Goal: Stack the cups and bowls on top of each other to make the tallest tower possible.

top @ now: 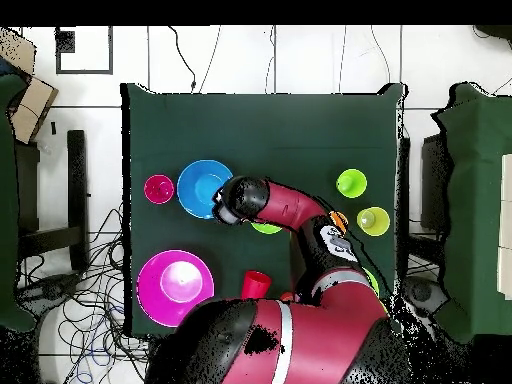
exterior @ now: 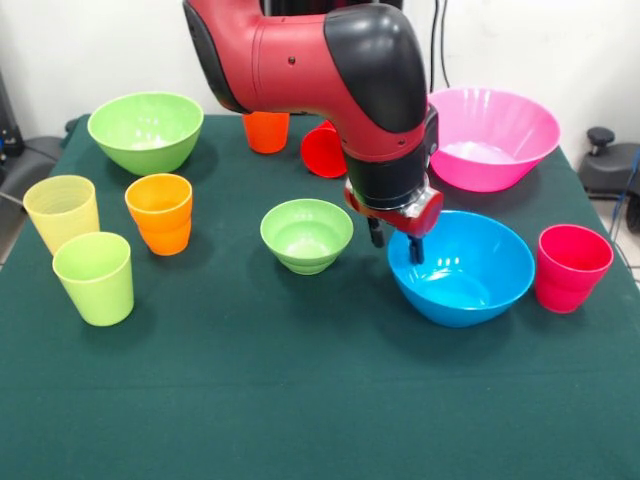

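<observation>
My gripper (exterior: 395, 241) hangs open at the blue bowl's (exterior: 462, 268) far-left rim, one finger outside it and one inside. The small green bowl (exterior: 306, 235) sits just left of it. The pink bowl (exterior: 492, 138) is behind, and the large green bowl (exterior: 145, 130) is at the far left. A pinkish-red cup (exterior: 570, 267) stands right of the blue bowl. Yellow (exterior: 62, 212), lime (exterior: 94, 277) and orange (exterior: 160, 213) cups stand at the left. Another orange cup (exterior: 266, 130) stands at the back beside a red cup (exterior: 325, 150) lying on its side. No tower shows; nothing is nested.
All of it rests on a dark green cloth-covered table (exterior: 300, 400). In the overhead view the arm (top: 290, 205) covers the table's middle and partly hides the gripper; the blue bowl (top: 203, 187) and pink bowl (top: 175, 288) lie near one table edge.
</observation>
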Action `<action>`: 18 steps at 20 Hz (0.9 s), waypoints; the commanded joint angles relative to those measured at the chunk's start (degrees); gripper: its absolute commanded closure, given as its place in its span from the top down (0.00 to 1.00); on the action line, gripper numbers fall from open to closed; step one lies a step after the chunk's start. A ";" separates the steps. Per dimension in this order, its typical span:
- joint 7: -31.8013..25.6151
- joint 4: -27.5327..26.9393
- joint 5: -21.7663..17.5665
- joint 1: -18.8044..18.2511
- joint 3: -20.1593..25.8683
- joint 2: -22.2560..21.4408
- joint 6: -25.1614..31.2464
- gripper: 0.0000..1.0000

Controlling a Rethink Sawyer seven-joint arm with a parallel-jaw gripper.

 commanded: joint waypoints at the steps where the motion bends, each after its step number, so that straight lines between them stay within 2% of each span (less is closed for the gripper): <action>1: 1.45 -2.51 -1.16 0.81 3.84 1.08 -2.59 1.00; 4: 1.59 -2.56 -0.98 0.71 3.86 1.11 -2.55 1.00; 5: 1.63 -2.58 -0.91 0.65 3.90 1.12 -2.52 0.00; 18: 0.85 -3.55 -0.52 -0.55 4.82 1.09 -2.32 0.00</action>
